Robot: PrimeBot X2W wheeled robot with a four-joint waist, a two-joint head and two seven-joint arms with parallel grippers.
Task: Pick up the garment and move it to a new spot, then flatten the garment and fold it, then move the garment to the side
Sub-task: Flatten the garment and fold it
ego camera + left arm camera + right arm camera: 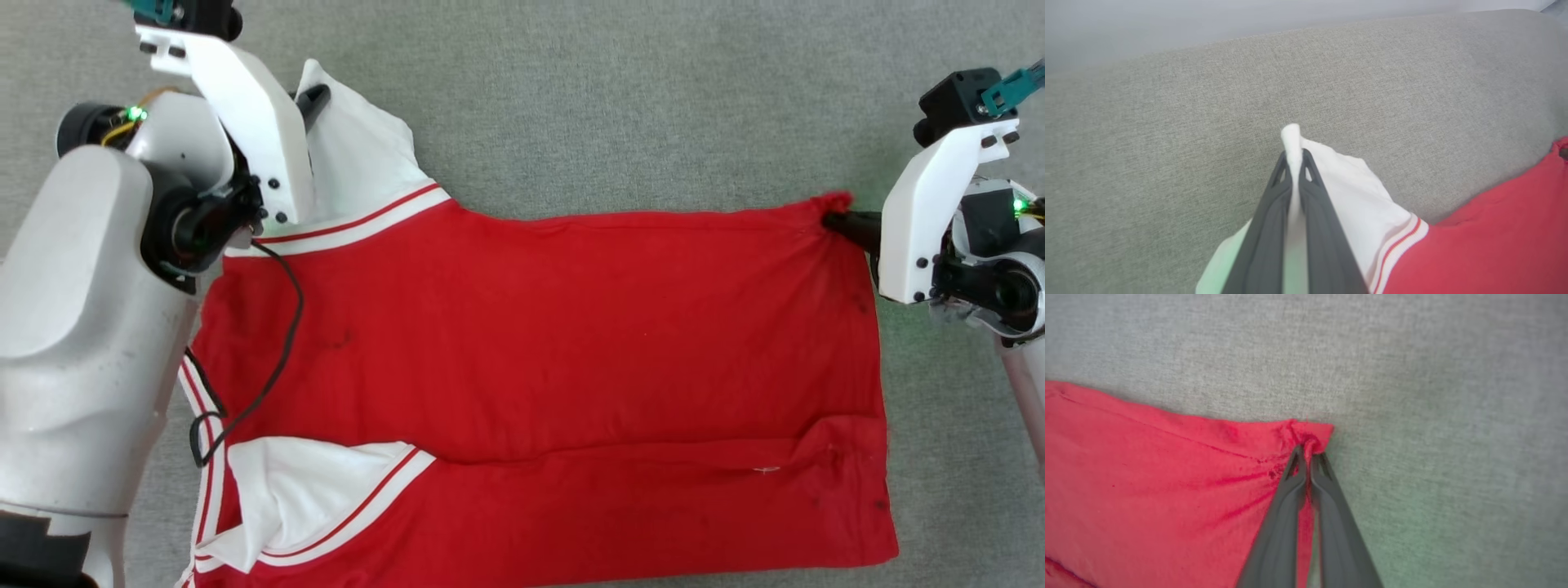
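On the open grey woven surface [620, 106] we are pinching the red white-sleeved jersey [539, 327]: left hand [1295, 153] gripping sleeve [1347, 192], right hand [1309, 451] gripping corner [1315, 433].

A: Entry 1 — garment [539, 327]: body plain red; sleeves [359, 155] white; trim [359, 229] white with thin red stripes.
B: Agreed. Beneath it the surface [612, 106]: grey, fine woven fleck, greenish cast near the arms.
A: Dark grey, uniform: left gripper [1295, 157], right gripper [1309, 453].
B: White arm shells [73, 327] — cable [300, 306] black, indicator lights [131, 113] green, plugs [1008, 88] teal. Faint dark specks on the red.
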